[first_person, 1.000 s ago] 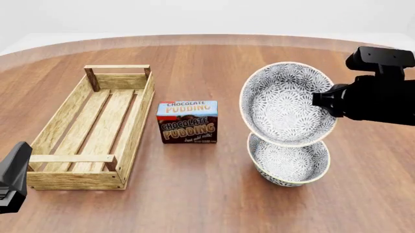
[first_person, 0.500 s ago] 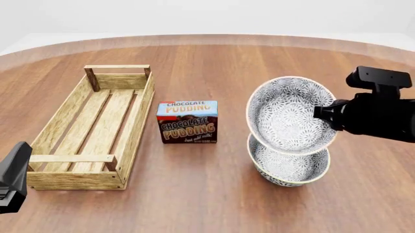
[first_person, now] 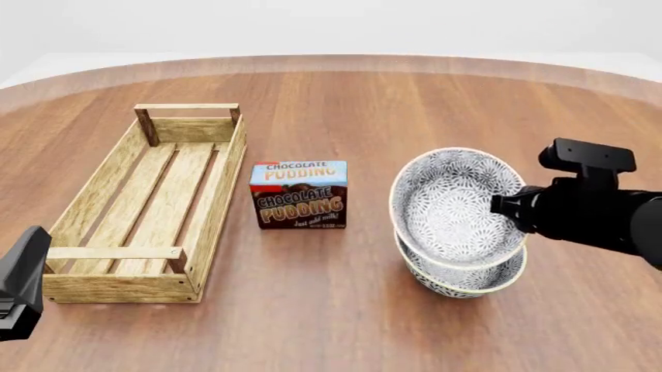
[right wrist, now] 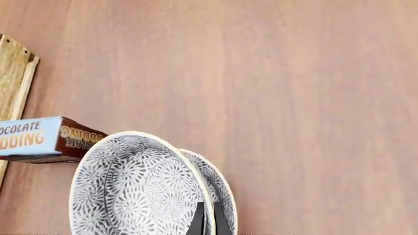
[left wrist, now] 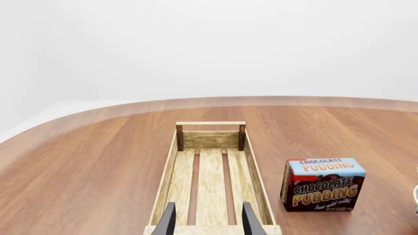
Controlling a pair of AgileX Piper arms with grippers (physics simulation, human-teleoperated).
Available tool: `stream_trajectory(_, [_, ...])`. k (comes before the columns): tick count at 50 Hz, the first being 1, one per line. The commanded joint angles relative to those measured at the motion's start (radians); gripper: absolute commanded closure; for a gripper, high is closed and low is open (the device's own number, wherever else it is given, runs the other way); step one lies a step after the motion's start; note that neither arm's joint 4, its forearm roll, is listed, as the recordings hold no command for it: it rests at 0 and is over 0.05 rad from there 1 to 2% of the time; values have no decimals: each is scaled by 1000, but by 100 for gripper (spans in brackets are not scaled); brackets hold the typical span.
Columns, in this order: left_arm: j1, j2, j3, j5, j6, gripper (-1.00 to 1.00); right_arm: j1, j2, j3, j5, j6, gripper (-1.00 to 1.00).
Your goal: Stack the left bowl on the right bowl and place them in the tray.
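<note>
Left gripper [left wrist: 207, 223]: hangs over the near end of the tray, fingers parted with nothing between them; only a dark corner of that arm shows at the table's near left edge in the front view.

Tray [first_person: 105, 191]: long slatted wooden crate toward the left edge of the table. Long axis runs from the near edge away to the far edge, bar handles at both short ends, open face up. Nothing lies in it. Judged stiff and light; the end bars are the natural holds.

Chocolate pudding box [first_person: 299, 194]: stands upright near the table's middle, between tray and bowls, printed face toward the near edge. Not part of the job; it sits close to the path from bowls to tray.

Left bowl [first_person: 453, 205]: the upper one, held at its right rim and tilted, mouth turned partly toward the near edge, low side nested in the bowl beneath. Judged hard, glazed, slippery and chip-prone; a pinch across the thin rim is the only purchase, so it may swing.

Right bowl [first_person: 467, 273]: flat on the table, right of middle toward the near edge, mouth up. Round, no long axis.

Right gripper [first_person: 509, 204]: clamped across the upper bowl's rim; the right wrist view shows one finger [right wrist: 199, 220] inside the wall, the other outside.
</note>
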Motion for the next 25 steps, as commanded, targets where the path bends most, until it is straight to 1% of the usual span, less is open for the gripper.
stream_trajectory(1, [0,0,0,0,0,-100,4,20,27,-43,19,100])
stream_trajectory(14, [0,0,0,0,0,-100,5,43,65,-94,30,100])
stream_trajectory(22, [0,0,0,0,0,-100,3,50,68,-99,29,100])
stream_trajectory(25, [0,0,0,0,0,-100,-7,46,61,-90,18,100])
